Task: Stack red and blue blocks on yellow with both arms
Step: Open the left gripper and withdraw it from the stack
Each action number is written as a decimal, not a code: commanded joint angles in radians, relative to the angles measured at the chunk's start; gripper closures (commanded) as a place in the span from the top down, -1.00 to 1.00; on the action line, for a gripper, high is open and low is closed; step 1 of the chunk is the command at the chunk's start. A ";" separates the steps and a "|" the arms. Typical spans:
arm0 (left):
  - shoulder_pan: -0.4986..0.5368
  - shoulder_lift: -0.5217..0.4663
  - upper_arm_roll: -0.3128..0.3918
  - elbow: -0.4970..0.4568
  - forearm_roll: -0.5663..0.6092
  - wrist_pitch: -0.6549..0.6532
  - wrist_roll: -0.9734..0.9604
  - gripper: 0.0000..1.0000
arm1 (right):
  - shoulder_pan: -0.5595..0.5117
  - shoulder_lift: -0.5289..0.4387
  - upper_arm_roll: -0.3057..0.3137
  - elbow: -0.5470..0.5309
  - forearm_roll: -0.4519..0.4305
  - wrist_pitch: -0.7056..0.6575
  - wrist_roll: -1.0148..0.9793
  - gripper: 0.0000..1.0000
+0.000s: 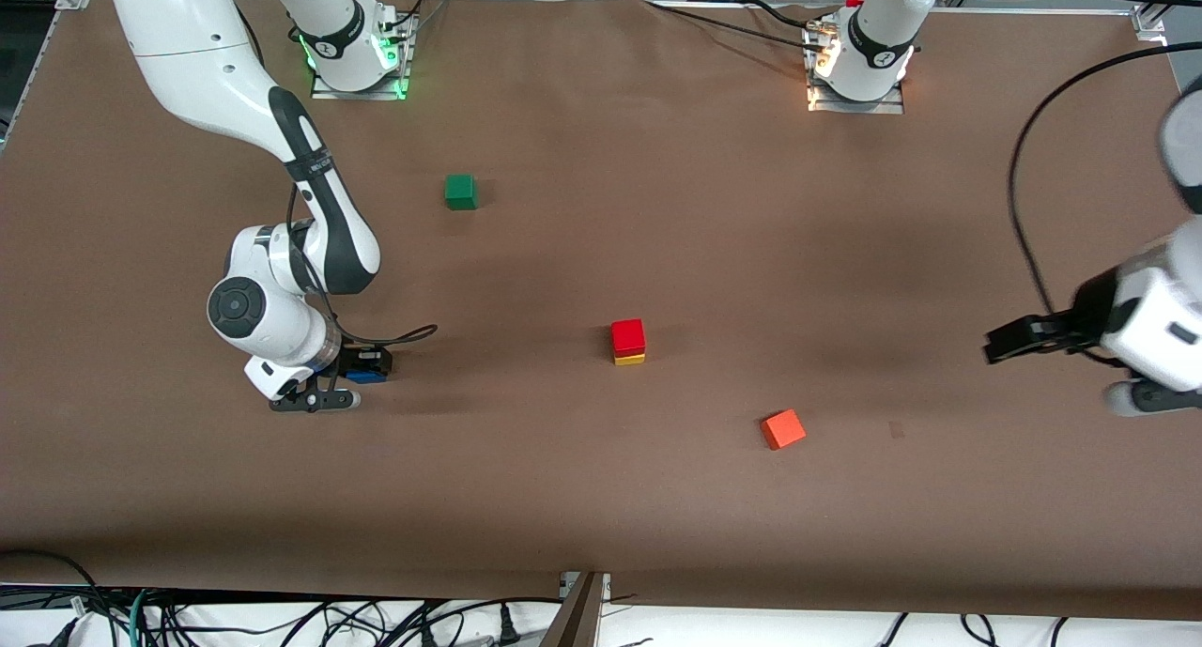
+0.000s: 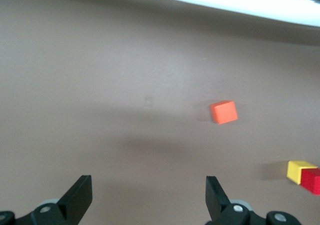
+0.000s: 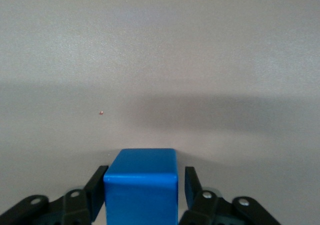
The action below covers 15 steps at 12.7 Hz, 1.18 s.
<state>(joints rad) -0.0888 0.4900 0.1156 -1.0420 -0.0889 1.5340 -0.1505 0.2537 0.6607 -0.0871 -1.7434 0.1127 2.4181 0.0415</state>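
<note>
The blue block (image 3: 141, 185) rests on the table toward the right arm's end (image 1: 366, 377). My right gripper (image 3: 146, 177) is low around it and open: one finger (image 3: 99, 182) lies against the block and the other (image 3: 190, 185) stands a small gap off. In the middle of the table the red block (image 1: 627, 335) sits on the yellow block (image 1: 630, 358); both also show in the left wrist view, red (image 2: 312, 181) and yellow (image 2: 299, 170). My left gripper (image 1: 997, 345) hangs open and empty over the left arm's end of the table (image 2: 149, 185).
An orange cube (image 1: 782, 429) lies nearer the front camera than the stack, toward the left arm's end (image 2: 223, 112). A green cube (image 1: 460, 192) sits farther from the camera, toward the right arm's base. The brown table cover's front edge (image 1: 601, 586) is near.
</note>
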 commanded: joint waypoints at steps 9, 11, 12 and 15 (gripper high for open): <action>0.040 -0.054 -0.008 -0.043 0.017 -0.045 0.029 1.00 | 0.001 -0.003 0.003 -0.007 0.015 0.012 0.008 0.08; 0.047 -0.054 -0.008 -0.043 0.017 -0.045 0.031 1.00 | 0.001 -0.001 0.003 -0.007 0.015 0.012 0.008 0.03; 0.046 -0.054 -0.008 -0.043 0.018 -0.045 0.031 1.00 | 0.001 -0.003 0.003 -0.007 0.015 0.012 0.008 -0.01; 0.047 -0.080 -0.014 -0.085 0.017 -0.041 0.029 1.00 | 0.001 -0.003 0.003 -0.007 0.015 0.012 0.006 -0.09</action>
<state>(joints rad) -0.0491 0.4600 0.1154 -1.0601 -0.0883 1.4910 -0.1400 0.2538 0.6607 -0.0870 -1.7435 0.1131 2.4182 0.0421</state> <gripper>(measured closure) 0.000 0.445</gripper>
